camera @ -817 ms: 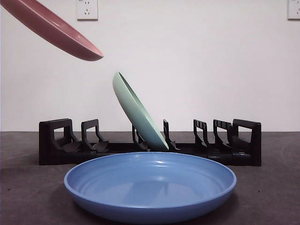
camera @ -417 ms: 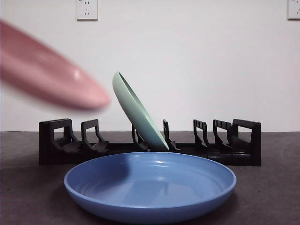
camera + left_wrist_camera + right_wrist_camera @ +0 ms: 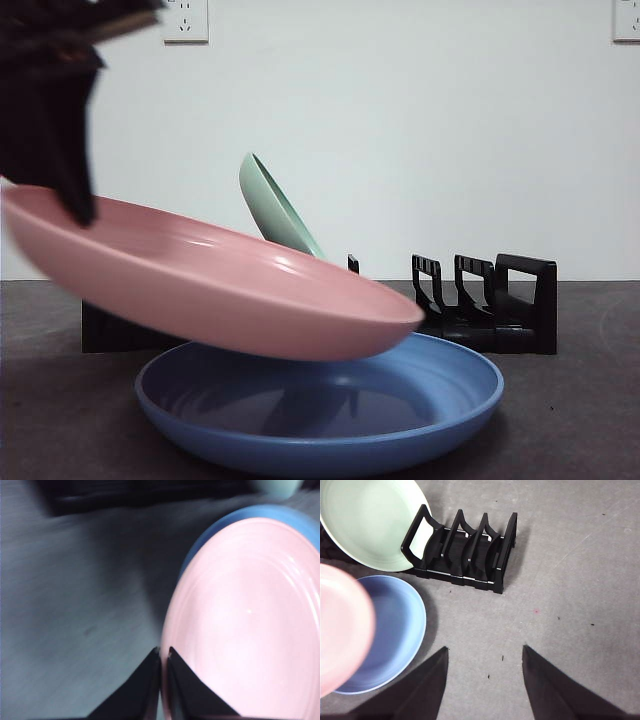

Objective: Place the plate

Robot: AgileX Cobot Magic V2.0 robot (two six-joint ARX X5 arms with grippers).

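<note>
My left gripper (image 3: 70, 190) (image 3: 163, 652) is shut on the rim of a pink plate (image 3: 215, 285) (image 3: 245, 615) and holds it low and nearly flat, just above a blue plate (image 3: 400, 410) (image 3: 225, 522) on the table. The pink plate also shows in the right wrist view (image 3: 342, 630), over the blue plate (image 3: 395, 630). A pale green plate (image 3: 275, 205) (image 3: 367, 522) leans in the black dish rack (image 3: 490, 300) (image 3: 470, 550). My right gripper (image 3: 485, 652) is open and empty, high above the table to the rack's right.
The rack's right slots (image 3: 445, 285) stand free; its left part is hidden behind the pink plate. Grey tabletop (image 3: 570, 605) lies to the right of the plates. A white wall with sockets (image 3: 185, 20) stands behind.
The pink plate has come down from the upper left to just above the blue plate, and has levelled out. The left gripper has come into the front view at top left.
</note>
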